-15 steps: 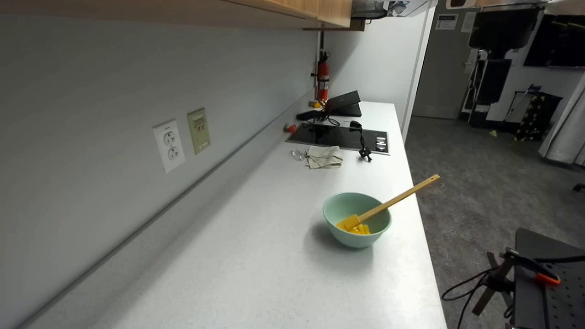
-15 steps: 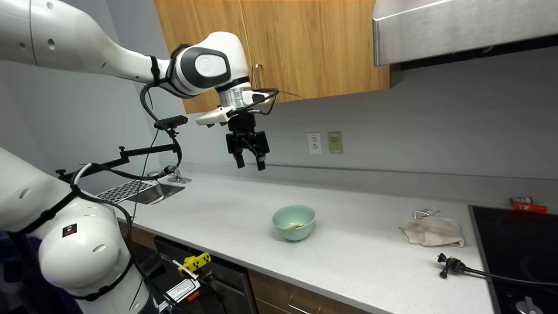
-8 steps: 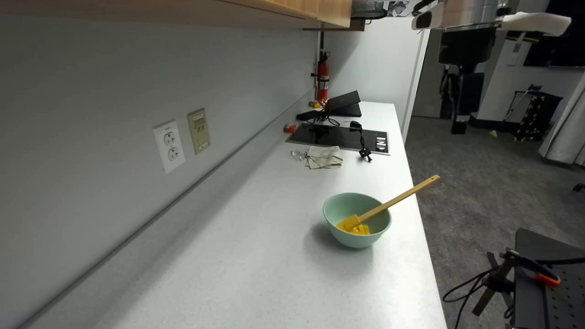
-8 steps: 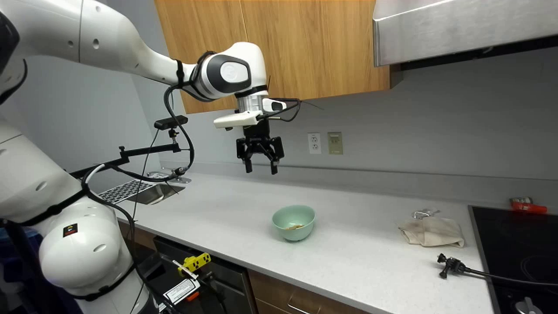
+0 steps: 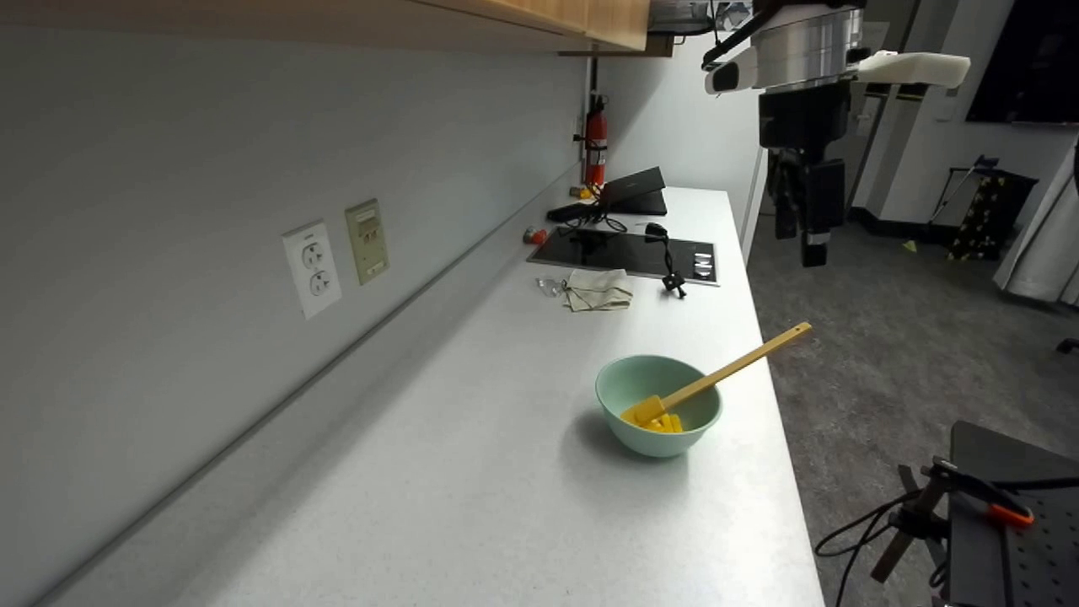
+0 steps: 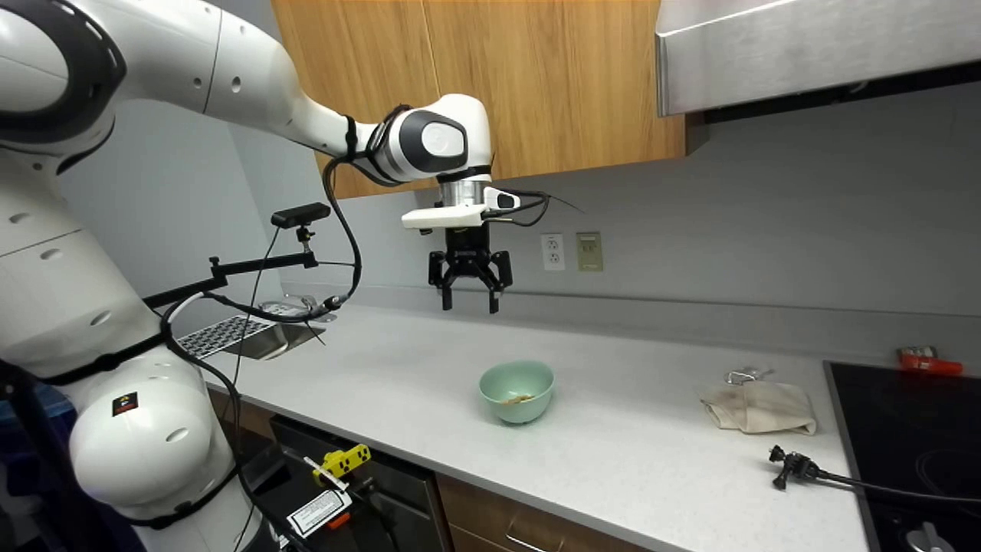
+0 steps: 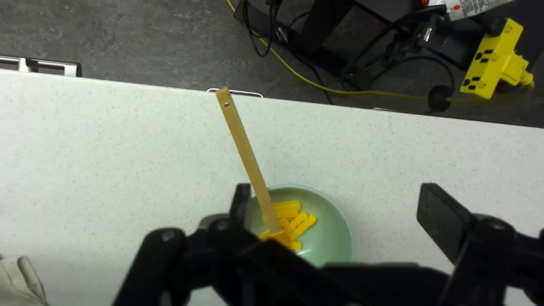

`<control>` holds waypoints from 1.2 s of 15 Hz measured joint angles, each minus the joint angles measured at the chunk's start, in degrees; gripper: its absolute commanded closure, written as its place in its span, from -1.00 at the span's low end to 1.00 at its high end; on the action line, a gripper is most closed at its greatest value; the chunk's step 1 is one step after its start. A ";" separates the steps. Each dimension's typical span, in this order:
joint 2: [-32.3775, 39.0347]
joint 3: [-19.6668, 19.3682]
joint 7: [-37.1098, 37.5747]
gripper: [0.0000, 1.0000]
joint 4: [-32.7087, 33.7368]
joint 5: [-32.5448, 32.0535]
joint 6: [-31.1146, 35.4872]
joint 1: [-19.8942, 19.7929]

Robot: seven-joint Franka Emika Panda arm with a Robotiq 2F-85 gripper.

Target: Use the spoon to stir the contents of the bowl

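Gripper partly hiding bowl, wrist view only

- Wrist view: the end effector, blurred, hides the rim of the bowl from about five to ten o'clock, plus the tip of the spoon.
- Cloth there: cut off, eight o'clock.
- In an exterior view, arm cut off at ten o'clock; contents too small to tell.

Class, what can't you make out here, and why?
Wrist view: head tip of the spoon and part of the bowl, hidden by the pincer.
Wrist view: some yellow pieces, partly covered by the spoon.
Wrist view: the cloth, cut off by left and bottom edges.
In an exterior view: the white label, print too small.
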 measured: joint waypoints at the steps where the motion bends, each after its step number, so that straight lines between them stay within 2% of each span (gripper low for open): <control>1: -0.01 0.04 0.15 -1.00 -0.23 -0.21 0.82 0.00; 6: 1.35 0.15 -1.32 -1.00 -2.55 -5.28 9.91 -0.01; 10: 4.10 0.12 -5.23 -1.00 -4.70 -5.78 16.09 -0.03; 18: 5.52 0.09 -6.39 -1.00 -5.37 -5.78 17.74 -0.12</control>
